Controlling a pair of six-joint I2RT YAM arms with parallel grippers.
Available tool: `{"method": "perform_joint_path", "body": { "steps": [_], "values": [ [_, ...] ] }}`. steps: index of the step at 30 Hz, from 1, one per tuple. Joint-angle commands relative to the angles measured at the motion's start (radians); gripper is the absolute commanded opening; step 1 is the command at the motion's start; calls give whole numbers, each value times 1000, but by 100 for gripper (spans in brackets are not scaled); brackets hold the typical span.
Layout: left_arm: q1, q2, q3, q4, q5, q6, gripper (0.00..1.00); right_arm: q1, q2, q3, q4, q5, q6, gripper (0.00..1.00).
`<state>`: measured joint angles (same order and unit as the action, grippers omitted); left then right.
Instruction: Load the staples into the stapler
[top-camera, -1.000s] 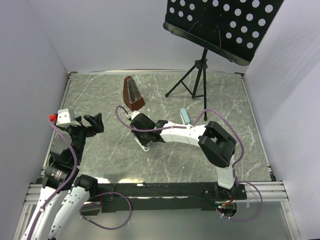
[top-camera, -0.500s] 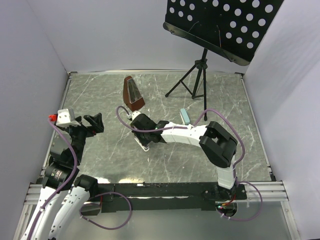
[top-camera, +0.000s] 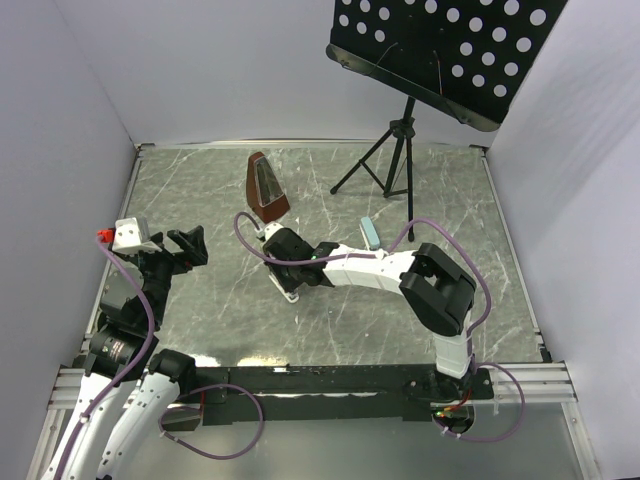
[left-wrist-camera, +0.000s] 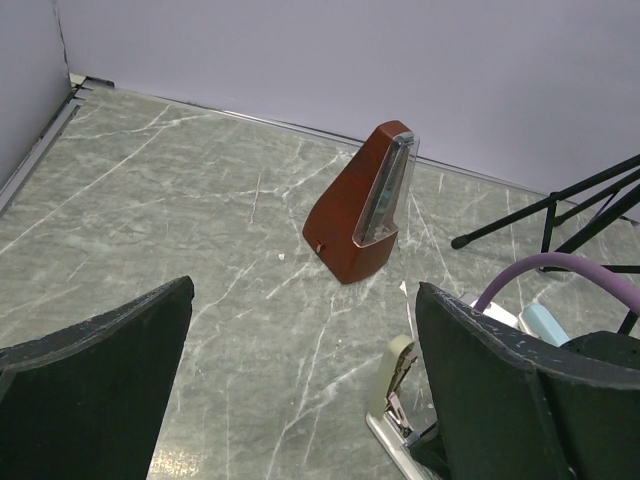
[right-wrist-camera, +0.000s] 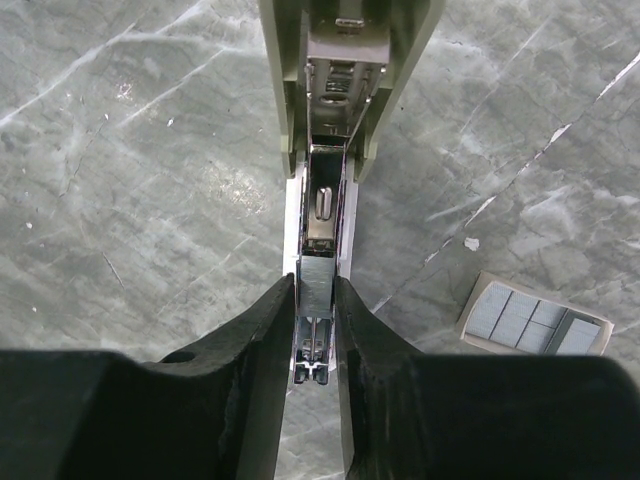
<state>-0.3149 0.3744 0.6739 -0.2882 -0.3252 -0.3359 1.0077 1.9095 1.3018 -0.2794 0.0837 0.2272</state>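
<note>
The stapler (right-wrist-camera: 345, 90) lies swung open on the table, its pale green lid (left-wrist-camera: 398, 372) raised away from the metal magazine. A silvery strip of staples (right-wrist-camera: 315, 283) rests in the magazine channel. My right gripper (right-wrist-camera: 314, 285) straddles that strip, its fingers only narrowly parted, just off the strip's sides. In the top view my right gripper (top-camera: 285, 262) reaches left over the stapler (top-camera: 290, 291). The cream-tan box (right-wrist-camera: 535, 322) with more staples lies just right of the magazine. My left gripper (top-camera: 186, 246) hangs wide open and empty to the left of the stapler.
A brown metronome (top-camera: 266, 187) stands behind the stapler. A black music stand (top-camera: 398, 150) rises at the back right on a tripod. A small grey-blue piece (top-camera: 371, 232) lies beside my right forearm. White walls close in the table on three sides.
My right gripper's fingers have parted a little around the staple strip. Both arms stay where they were, and the left gripper is still wide open.
</note>
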Motion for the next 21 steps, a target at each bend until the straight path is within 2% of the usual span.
{"method": "perform_joint_path", "body": {
  "steps": [1, 21],
  "values": [
    [0, -9, -2, 44, 11, -2, 97, -1, -50, -13, -24, 2, 6, 32],
    [-1, -8, -2, 43, 11, -2, 97, -12, -106, 4, -12, 40, -20, 38]
  ]
}}
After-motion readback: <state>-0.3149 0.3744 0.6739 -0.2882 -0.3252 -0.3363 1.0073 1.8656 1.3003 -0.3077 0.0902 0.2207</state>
